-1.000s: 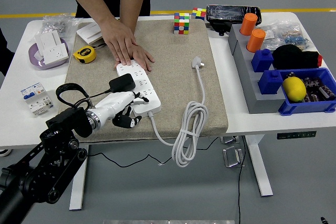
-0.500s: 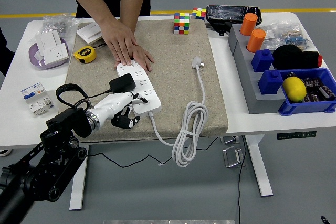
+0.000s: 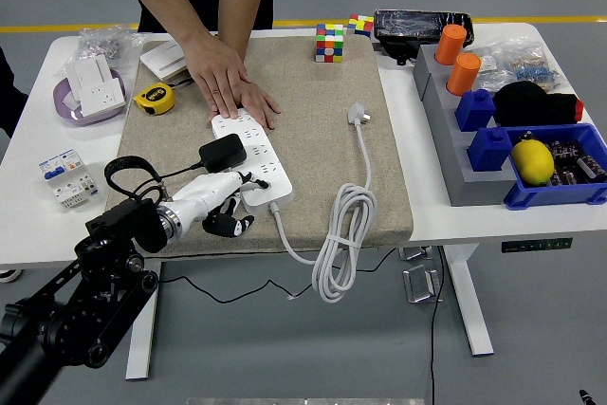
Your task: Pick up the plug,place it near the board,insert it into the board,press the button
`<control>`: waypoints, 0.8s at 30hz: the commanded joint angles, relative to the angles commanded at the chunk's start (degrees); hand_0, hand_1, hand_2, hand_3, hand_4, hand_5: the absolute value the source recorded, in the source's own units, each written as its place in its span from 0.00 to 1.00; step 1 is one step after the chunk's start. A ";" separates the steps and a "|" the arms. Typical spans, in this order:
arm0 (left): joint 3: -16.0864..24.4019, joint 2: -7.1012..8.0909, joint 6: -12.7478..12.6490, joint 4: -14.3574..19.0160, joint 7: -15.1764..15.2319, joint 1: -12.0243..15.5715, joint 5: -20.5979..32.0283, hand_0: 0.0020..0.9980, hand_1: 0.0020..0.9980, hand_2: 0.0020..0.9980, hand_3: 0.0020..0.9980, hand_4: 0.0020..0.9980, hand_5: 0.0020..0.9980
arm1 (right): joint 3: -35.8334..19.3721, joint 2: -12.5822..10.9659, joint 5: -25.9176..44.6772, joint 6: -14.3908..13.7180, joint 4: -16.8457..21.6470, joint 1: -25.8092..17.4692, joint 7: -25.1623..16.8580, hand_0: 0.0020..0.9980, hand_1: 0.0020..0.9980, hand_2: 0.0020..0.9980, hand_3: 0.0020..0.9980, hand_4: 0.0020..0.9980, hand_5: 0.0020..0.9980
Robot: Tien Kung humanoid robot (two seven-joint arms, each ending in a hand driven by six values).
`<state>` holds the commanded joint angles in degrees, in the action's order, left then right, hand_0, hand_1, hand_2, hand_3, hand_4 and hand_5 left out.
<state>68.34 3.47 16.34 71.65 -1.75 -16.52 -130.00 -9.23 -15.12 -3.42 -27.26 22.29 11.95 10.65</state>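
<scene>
White table (image 3: 446,211) w/ beige felt mat (image 3: 313,101) over its middle. Person at far side, both hands (image 3: 228,82) pressed flat on far end of white power strip (image 3: 248,154), which lies diagonally on mat, its white cord (image 3: 334,239) looping off near edge and running back up to a white 3-pin plug (image 3: 358,115) lying loose on mat, right of strip, apart from it. Left arm (image 3: 85,291) comes in from lower left; left hand (image 3: 220,198) white w/ black fingertips, sits at near end of strip, one finger extended onto its top, the others curled; can't tell if they're clamped on anything. Black plug adapter (image 3: 221,151) sits at strip's left edge just above the hand, its black cable (image 3: 128,170) arcing back toward the wrist; seated in socket or just resting, can't tell. Right arm not visible. Right side: grey stepped rack (image 3: 446,135) w/ 2 orange cylinders (image 3: 456,56) and 2 blue blocks (image 3: 482,128), blue bin (image 3: 569,177) w/ yellow lemon-like obj (image 3: 531,160), black item (image 3: 531,101) behind. Far edge: Rubik's cube (image 3: 328,43), smaller cube (image 3: 358,24). Left: yellow tape measure (image 3: 152,98), purple dish (image 3: 71,106) holding white socket part (image 3: 95,82), circuit breaker (image 3: 66,177) near left edge.
</scene>
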 joint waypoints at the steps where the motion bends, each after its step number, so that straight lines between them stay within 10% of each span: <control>1: 0.23 0.01 0.10 0.90 -0.05 0.16 0.00 0.16 0.02 0.14 0.76 0.62 0.00 | -0.01 0.01 -0.01 0.00 0.00 0.00 0.01 0.79 0.73 0.74 0.76 1.00 1.00; 7: 3.94 -0.72 0.73 11.89 1.25 2.82 0.00 0.17 0.04 0.15 0.74 0.63 0.00 | -0.02 0.04 -0.15 -0.03 0.02 -0.07 0.12 0.79 0.73 0.74 0.76 1.00 1.00; 11: 7.09 -1.83 -3.76 19.33 3.23 5.38 0.00 0.17 0.04 0.15 0.74 0.63 0.00 | -0.03 0.09 -0.31 -0.08 0.08 -0.16 0.17 0.79 0.73 0.74 0.76 1.00 1.00; 12: 7.81 -2.06 -4.78 20.79 3.59 6.06 0.00 0.37 0.39 0.47 0.63 0.72 0.15 | 0.00 0.11 -0.29 -0.09 0.07 -0.22 0.19 0.79 0.73 0.74 0.76 1.00 1.00; 17: 10.40 -2.66 -5.64 25.36 2.25 8.16 10.36 0.37 0.39 0.47 0.63 0.72 0.15 | 0.25 0.18 -0.19 -0.10 0.03 -0.49 0.24 0.79 0.73 0.74 0.76 1.00 1.00; 18: 10.90 -2.74 -5.30 25.23 1.47 8.37 12.59 0.82 0.87 0.88 0.87 1.00 0.54 | 0.25 0.18 -0.21 -0.11 0.04 -0.50 0.25 0.79 0.73 0.74 0.76 1.00 1.00; 23: 14.20 -3.47 -2.12 22.70 -3.92 10.36 24.88 0.82 0.87 0.88 0.87 1.00 0.54 | -0.01 0.20 -0.33 -0.21 0.13 -0.40 0.22 0.79 0.73 0.74 0.76 1.00 1.00; 24: 14.68 -3.47 -2.02 22.32 -4.67 10.70 27.10 1.00 1.00 1.00 1.00 1.00 0.69 | -0.03 0.21 -0.26 -0.26 0.14 -0.42 0.19 0.79 0.73 0.74 0.76 1.00 1.00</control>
<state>83.02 0.00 14.32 93.97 -6.42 -5.82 -102.90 -9.27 -14.91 -3.68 -27.52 22.43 11.53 10.85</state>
